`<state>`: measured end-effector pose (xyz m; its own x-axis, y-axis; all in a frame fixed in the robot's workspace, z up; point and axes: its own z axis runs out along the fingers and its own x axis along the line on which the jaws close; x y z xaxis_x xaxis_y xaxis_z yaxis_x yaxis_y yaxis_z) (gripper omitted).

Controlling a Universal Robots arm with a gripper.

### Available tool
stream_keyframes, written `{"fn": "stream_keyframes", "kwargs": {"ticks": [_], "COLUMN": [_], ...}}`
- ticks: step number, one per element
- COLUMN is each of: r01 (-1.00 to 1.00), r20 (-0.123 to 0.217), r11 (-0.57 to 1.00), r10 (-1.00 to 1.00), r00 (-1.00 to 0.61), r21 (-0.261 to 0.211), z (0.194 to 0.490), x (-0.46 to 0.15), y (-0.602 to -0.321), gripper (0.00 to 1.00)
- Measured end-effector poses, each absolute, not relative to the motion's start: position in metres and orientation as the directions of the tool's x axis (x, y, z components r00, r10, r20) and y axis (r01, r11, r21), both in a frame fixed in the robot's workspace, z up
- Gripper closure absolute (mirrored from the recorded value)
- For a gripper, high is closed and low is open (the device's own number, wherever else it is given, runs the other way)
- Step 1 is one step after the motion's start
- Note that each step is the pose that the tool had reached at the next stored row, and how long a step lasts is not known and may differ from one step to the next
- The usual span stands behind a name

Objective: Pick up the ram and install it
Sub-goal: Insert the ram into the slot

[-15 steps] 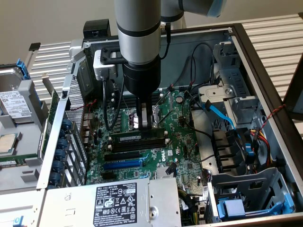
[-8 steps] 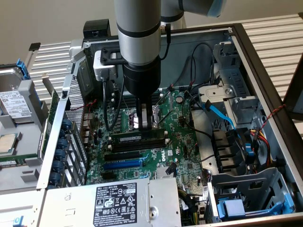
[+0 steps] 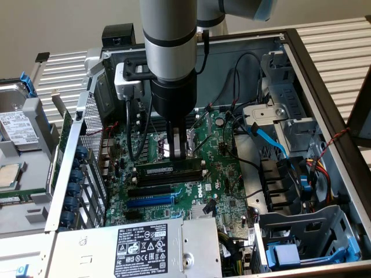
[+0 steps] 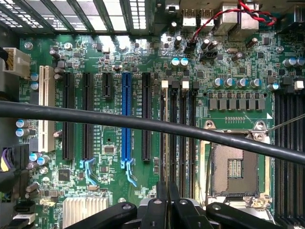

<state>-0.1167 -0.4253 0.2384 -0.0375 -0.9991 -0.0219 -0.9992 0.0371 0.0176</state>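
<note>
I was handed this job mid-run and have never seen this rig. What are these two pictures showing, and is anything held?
The grey column is a robot arm reaching down into an open computer case. The exterior view looks on from outside. The wrist view comes from a camera on the arm, looking down on the green motherboard, with a black cable crossing in front. The fingers are shut and hold nothing. In the exterior view they stand right over the ram, a long green stick sitting in a black slot. Whether they touch it I cannot tell.
</note>
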Motion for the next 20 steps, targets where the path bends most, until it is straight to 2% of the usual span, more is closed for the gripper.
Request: {"fn": "stream_keyframes", "kwargs": {"ticks": [20], "r01": [-0.999], "r20": [-0.022], "r11": [0.042], "r10": [-0.999], "r00": [-0.042], "r21": [0.018], "z": [0.2356], "x": [-0.1176], "y": [-0.4253], "gripper": [0.88]}}
